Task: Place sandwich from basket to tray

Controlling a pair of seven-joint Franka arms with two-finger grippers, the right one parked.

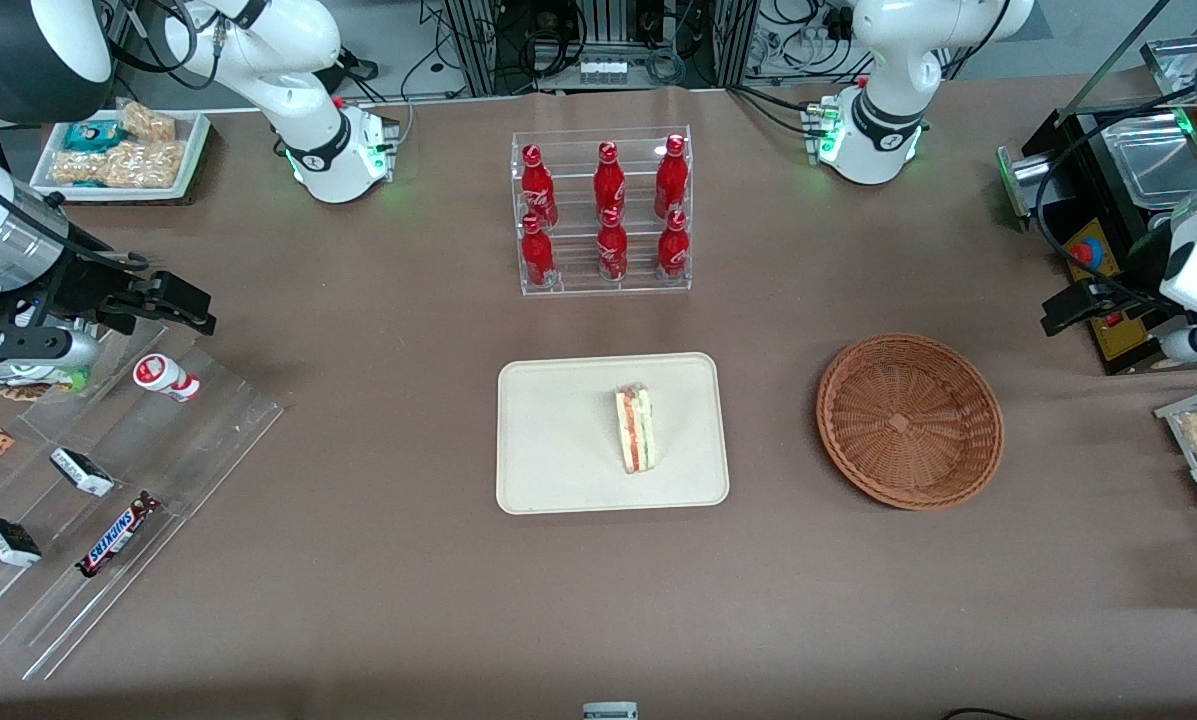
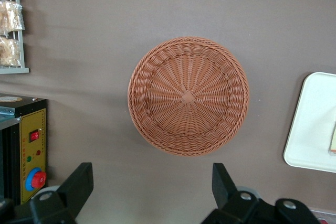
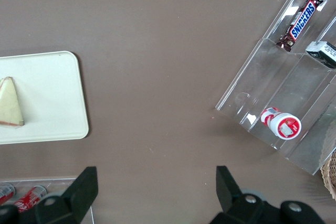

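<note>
One sandwich (image 1: 635, 429) lies on the tray (image 1: 558, 440), set on its side with the red and green filling edge showing, toward the half of the tray nearer the basket (image 1: 909, 420). Tray sits on the brown worktop (image 1: 408, 320) about midway along its length, nearer the front camera's edge than the clear rack of red bottles (image 1: 603, 212), which stands farther from the camera in line with the tray. Basket rests on the worktop beside the tray toward the working arm's end, apart from it, and holds nothing; the woven floor shows bare in the left wrist view (image 2: 188, 96). Left arm's gripper (image 2: 152, 187) hangs above the worktop just off the basket's rim, jaws spread wide and released, grasping nothing, with both dark fingers (image 2: 77, 182) clear of the wicker. In that same view a corner of the tray (image 2: 312, 124) shows, well apart from the gripper. A black box with a yellow panel and red button (image 2: 32, 156) stands at the working arm's end of the worktop. Toward the parked arm's end, a clear stepped rack (image 1: 108, 480) carries a Snickers bar (image 1: 116, 535), small dark packets and a red-and-white cup (image 1: 166, 378) lying on its side.
</note>
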